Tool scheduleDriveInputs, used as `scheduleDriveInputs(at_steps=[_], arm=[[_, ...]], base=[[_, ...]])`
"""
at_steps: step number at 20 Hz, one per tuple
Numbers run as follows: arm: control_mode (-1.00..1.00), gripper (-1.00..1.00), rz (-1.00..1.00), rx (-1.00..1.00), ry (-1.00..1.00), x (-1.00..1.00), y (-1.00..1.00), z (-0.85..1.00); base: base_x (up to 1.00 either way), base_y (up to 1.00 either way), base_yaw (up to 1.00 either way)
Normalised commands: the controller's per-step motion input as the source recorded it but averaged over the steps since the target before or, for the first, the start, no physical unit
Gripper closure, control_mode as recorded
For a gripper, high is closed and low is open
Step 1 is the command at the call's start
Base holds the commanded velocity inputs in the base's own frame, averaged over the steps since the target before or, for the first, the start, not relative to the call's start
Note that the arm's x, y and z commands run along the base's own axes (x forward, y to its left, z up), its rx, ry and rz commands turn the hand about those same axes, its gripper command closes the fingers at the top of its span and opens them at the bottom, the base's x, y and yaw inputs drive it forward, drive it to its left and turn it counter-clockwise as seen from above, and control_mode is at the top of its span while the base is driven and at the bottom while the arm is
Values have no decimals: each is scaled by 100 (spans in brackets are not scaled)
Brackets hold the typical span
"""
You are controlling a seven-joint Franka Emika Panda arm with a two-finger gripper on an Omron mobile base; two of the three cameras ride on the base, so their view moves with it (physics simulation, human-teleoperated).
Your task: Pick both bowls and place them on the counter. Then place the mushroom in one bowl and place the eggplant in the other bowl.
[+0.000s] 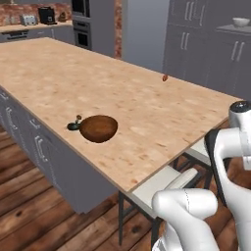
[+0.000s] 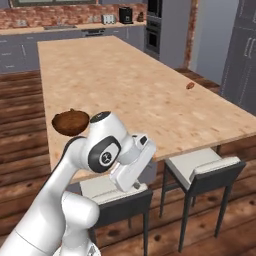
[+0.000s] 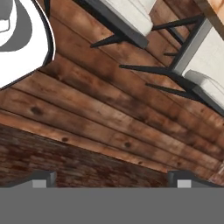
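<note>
Left base view: one wooden bowl [image 1: 98, 128], one eggplant [image 1: 74, 125], one mushroom [image 1: 165, 77].

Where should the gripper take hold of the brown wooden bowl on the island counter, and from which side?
Grip the brown wooden bowl by its rim, probably coming down from above with one finger inside and one outside the wall. It stands upright, mouth facing up, with rounded glossy sides that would likely slip. Favour the side away from the eggplant, which sits right against it near the counter edge.
</note>
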Motion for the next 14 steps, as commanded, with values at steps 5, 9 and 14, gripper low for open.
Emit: scheduleDriveInputs(at_steps=[5,9,14], arm=[[100,-100,0,0,0,0,0,0],[100,-100,0,0,0,0,0,0],[100,-100,0,0,0,0,0,0]], base=[[1,-97,-10],[-86,-74,-27],[36,-85,-8]])
